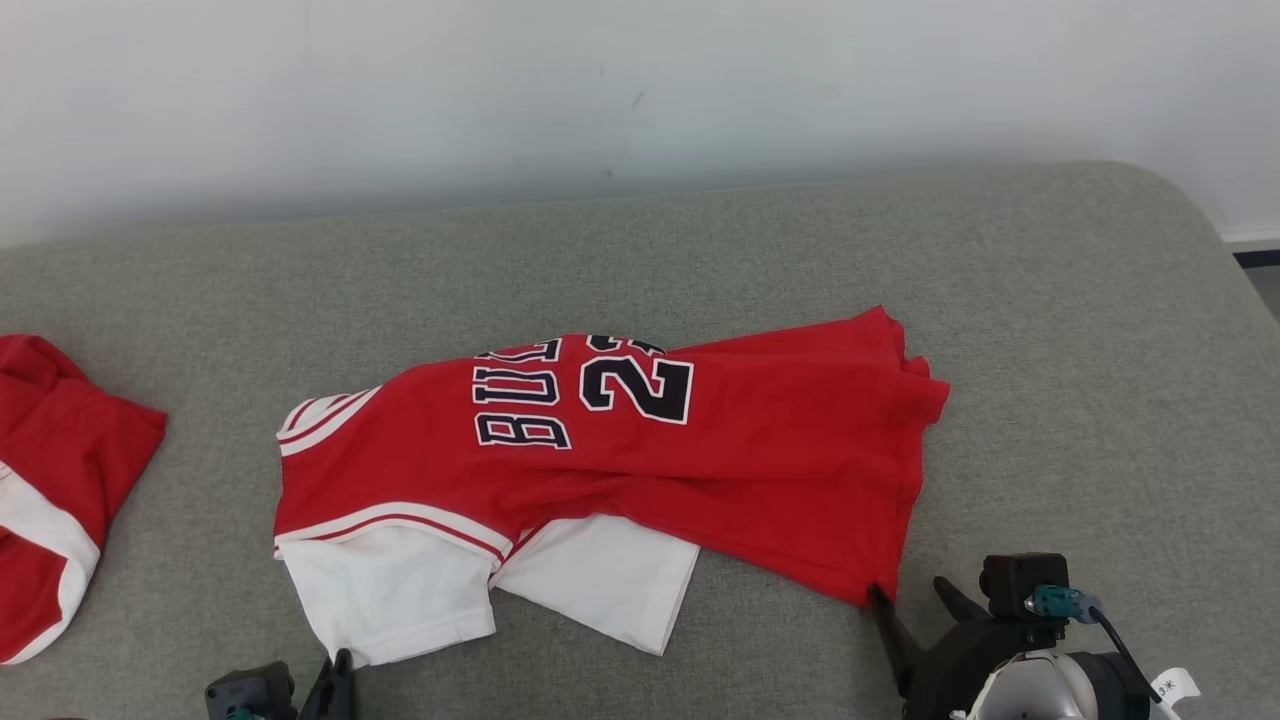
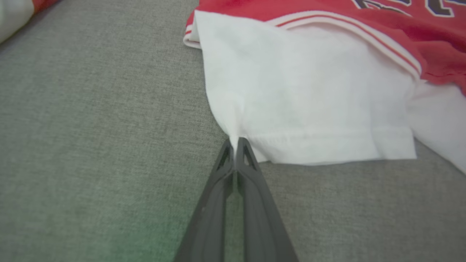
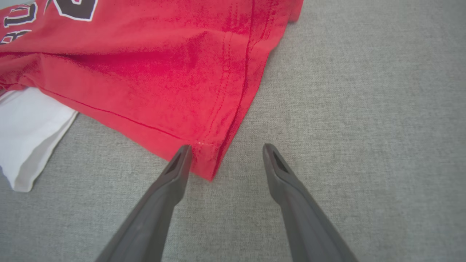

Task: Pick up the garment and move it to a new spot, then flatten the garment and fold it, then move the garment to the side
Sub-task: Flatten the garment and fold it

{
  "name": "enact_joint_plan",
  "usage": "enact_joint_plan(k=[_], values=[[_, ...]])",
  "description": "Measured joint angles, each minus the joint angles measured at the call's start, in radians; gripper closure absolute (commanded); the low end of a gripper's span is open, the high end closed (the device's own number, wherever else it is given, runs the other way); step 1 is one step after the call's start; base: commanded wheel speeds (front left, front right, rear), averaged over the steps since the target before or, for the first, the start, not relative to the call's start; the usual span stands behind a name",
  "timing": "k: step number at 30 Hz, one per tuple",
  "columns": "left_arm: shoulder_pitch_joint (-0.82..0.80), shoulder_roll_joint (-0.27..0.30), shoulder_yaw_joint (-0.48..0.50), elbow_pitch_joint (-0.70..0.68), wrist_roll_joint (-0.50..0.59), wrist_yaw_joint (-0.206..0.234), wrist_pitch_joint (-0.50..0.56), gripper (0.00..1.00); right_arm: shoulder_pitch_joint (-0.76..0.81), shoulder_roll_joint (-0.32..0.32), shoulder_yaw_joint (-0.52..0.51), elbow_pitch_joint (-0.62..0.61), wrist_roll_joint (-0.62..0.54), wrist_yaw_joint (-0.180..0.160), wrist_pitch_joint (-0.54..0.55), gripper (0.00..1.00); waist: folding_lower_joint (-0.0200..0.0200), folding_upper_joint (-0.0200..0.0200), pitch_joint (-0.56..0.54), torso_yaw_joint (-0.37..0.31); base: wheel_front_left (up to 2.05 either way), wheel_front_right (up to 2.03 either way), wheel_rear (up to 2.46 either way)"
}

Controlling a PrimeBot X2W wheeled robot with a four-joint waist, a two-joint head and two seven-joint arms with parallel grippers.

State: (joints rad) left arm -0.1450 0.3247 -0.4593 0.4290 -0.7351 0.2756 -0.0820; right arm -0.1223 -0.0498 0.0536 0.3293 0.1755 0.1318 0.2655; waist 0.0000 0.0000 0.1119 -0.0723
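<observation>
**Left jaws clamped on white sleeve; right jaws open at red hem corner**

Item under inspection: one red garment [image 1: 700,450] with black-and-white lettering, white trim and white sleeves. It lies sideways and rumpled on the grey fabric-covered desk [image 1: 1050,330]. Part of its body is folded over itself. Two white sleeves stick out from its near edge.

Left gripper [image 2: 236,145]: positioned at the garment's near-left corner. The jaws are closed, tips pressed together. They pinch the corner of the outer white sleeve [image 2: 309,98] just above its stitched hem, and the cloth puckers toward the tips. The rest of that sleeve lies flat on the desk.

Right gripper [image 3: 227,147]: positioned at the garment's near-right corner. The jaws stand wide apart and hold nothing. The pointed corner of the red hem lies between them. One fingertip [image 3: 184,154] rests at or on the cloth edge. The other stands clear of the garment, over bare desk.

Other items: a second red-and-white garment [image 1: 60,500] lies well apart from the first, off its collar end. A pale wall [image 1: 640,90] rises beyond the garment's far side.
</observation>
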Motion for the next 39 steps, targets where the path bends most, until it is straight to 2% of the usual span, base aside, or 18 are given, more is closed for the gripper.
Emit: enact_joint_plan(k=[5,7,8,10,11,13,15,16,23,31,35,39], values=[[-0.003,-0.001,-0.002,-0.007,0.0,0.0,-0.002,1.0,-0.023,0.0,0.006,0.039,-0.005,0.0,0.008,0.0,0.0,0.0,0.009,0.01,0.0,0.0,0.0],[-0.004,-0.001,-0.002,-0.01,0.0,0.001,-0.004,1.0,-0.031,0.0,0.01,0.045,-0.008,0.0,0.006,0.14,0.0,0.0,0.013,0.013,0.0,0.0,0.0],[-0.004,-0.001,-0.003,-0.012,0.0,0.002,-0.004,1.0,-0.033,0.0,0.013,0.047,-0.01,0.0,0.004,0.27,0.0,0.0,0.015,0.014,0.0,0.0,0.0],[-0.005,-0.001,-0.003,-0.014,0.0,0.004,-0.005,1.0,-0.041,0.0,0.016,0.048,-0.01,0.0,0.001,0.38,0.0,0.0,0.018,0.016,0.0,0.0,0.0],[-0.006,-0.001,-0.003,-0.015,0.0,0.006,-0.006,1.0,-0.042,0.0,0.018,0.049,-0.01,0.0,0.001,0.54,0.0,0.0,0.02,0.016,0.0,0.0,0.0],[-0.007,-0.001,-0.003,-0.017,-0.002,0.006,-0.006,1.0,-0.042,0.0,0.022,0.053,-0.01,0.0,0.003,0.67,0.0,0.0,0.022,0.017,0.0,0.0,0.0],[-0.009,0.0,-0.003,-0.017,-0.004,0.006,-0.006,1.0,-0.042,0.0,0.025,0.054,-0.009,0.0,0.004,0.92,0.0,0.0,0.024,0.016,0.0,0.0,0.0],[-0.01,0.0,-0.002,-0.017,-0.004,0.006,-0.006,1.0,-0.042,0.0,0.027,0.055,-0.006,0.0,0.007,1.0,0.0,0.0,0.024,0.016,0.0,0.0,0.0],[-0.019,0.0,0.022,-0.029,-0.015,0.006,-0.044,1.0,-0.043,0.0,0.032,0.04,0.001,0.0,-0.014,1.0,0.0,0.0,0.023,0.012,0.0,0.0,0.0],[-0.047,-0.047,0.184,-0.227,-0.125,-0.07,-0.164,1.0,-0.065,0.0,0.026,-0.103,0.075,0.0,-0.096,1.0,0.0,0.0,0.021,0.008,0.0,0.0,0.0],[-0.07,-0.072,0.256,-0.346,-0.173,-0.107,-0.173,1.0,-0.097,0.0,0.026,-0.2,0.12,0.0,-0.112,1.0,0.0,0.0,0.033,0.003,0.0,0.0,0.0],[-0.143,-0.076,0.291,-0.424,-0.242,-0.131,-0.138,1.0,-0.193,0.0,0.079,-0.271,0.137,0.0,-0.128,1.0,0.0,0.0,0.067,-0.007,0.0,0.0,0.0]])
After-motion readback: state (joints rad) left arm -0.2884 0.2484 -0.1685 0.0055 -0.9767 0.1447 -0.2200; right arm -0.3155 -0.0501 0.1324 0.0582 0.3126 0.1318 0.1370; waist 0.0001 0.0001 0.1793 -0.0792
